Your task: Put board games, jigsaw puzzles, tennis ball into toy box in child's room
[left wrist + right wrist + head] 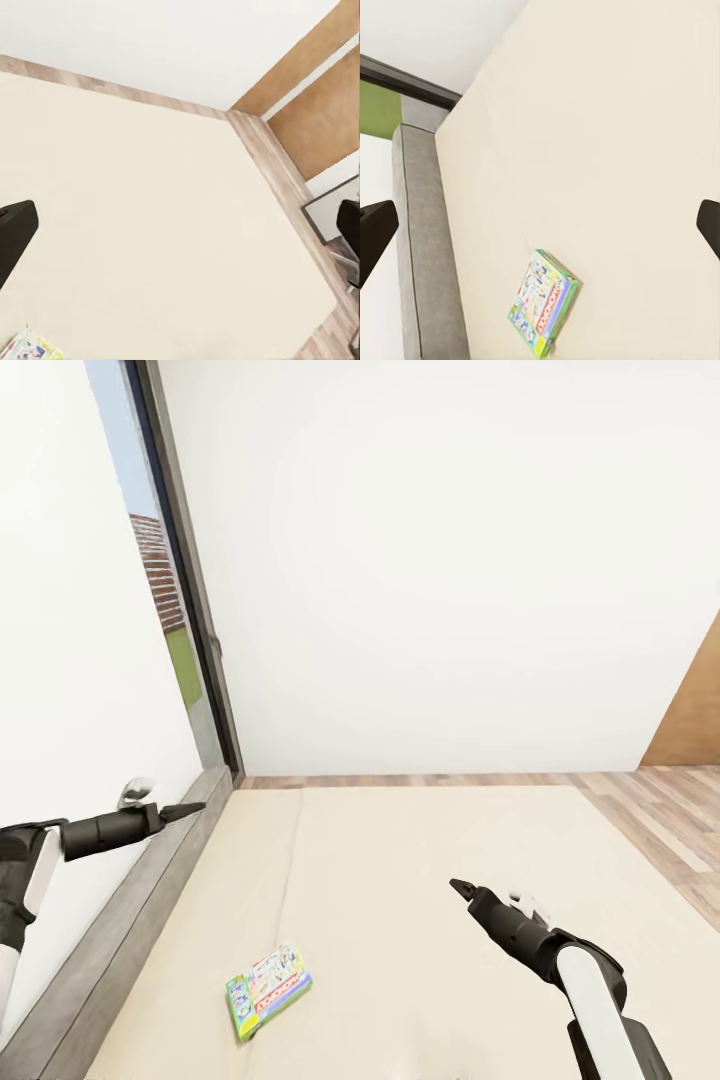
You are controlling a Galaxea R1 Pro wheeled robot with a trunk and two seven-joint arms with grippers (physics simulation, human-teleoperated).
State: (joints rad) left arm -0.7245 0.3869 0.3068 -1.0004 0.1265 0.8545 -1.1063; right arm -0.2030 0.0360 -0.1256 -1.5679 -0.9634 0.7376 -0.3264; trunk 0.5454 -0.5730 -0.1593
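**Both claws empty above the bed, one board game lying on the mattress**

A broad beige mattress on a bed (420,880) takes up the lower half of the head view. A grey frame edge (120,940) runs along its left side, against a white wall (430,560). A tall window with a dark frame (180,600) stands at the far left corner, with green grass and red brick beyond it. A strip of wood plank floor (650,810) shows past the mattress on the right, next to a brown wooden panel (695,710).

One flat cardboard board game box with green edges and a white-and-red printed lid (268,990) lies flat on the mattress, in its near left part, close to the grey frame edge but not touching it. The right wrist view shows the same box (544,304) lying alone on the beige surface, and a corner of it shows in the left wrist view (30,349).

The left claw (185,811) hovers above the grey frame edge, pointing right; in the left wrist view its dark fingertips (13,236) stand wide apart with nothing between them. The right claw (462,887) hangs over the near right of the mattress, well apart from the box; its fingertips (375,229) are likewise spread wide and hold nothing.
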